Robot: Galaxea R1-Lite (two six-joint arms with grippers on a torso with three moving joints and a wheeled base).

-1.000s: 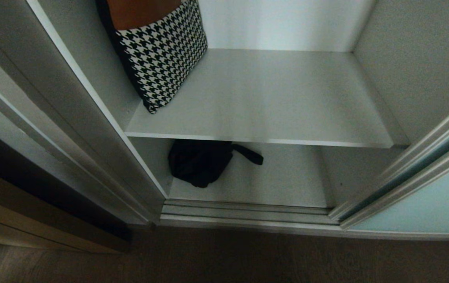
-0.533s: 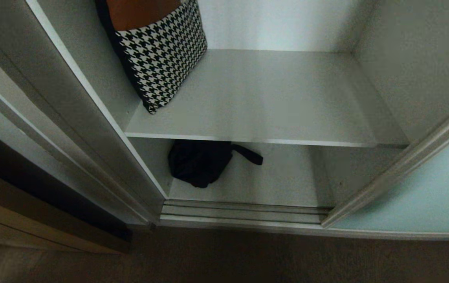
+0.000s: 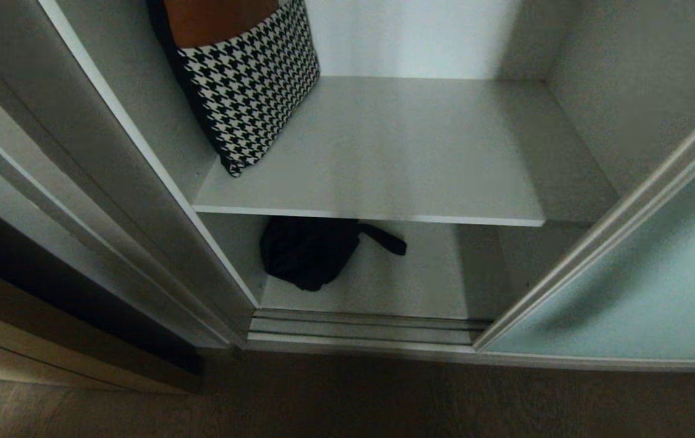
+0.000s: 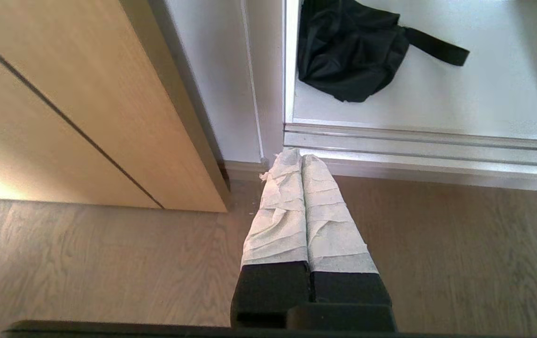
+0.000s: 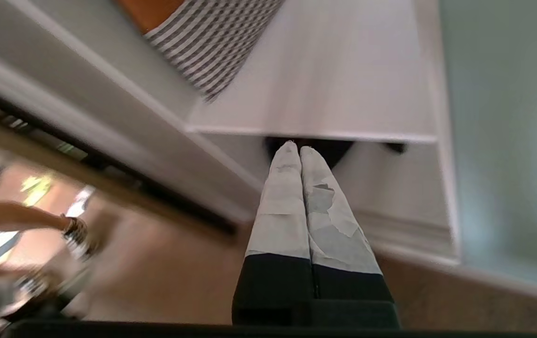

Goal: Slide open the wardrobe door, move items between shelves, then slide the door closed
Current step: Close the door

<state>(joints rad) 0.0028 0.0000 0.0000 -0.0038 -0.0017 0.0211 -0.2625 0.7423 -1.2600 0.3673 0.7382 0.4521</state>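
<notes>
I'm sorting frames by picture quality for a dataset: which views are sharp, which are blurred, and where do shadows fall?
Head view: dim, fairly sharp; the upper shelf shadows the black bag below. Left wrist view: bright and crisp, warm glare on the wooden panel. Right wrist view: streaked with motion blur, the houndstooth cushion smeared into stripes, only the right tool sharp.

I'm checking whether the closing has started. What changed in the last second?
The sliding wardrobe door has slid leftward across the opening, now covering the right end of the upper shelf. Nothing was grasped or released. The houndstooth bag and black pouch stayed put.
</notes>
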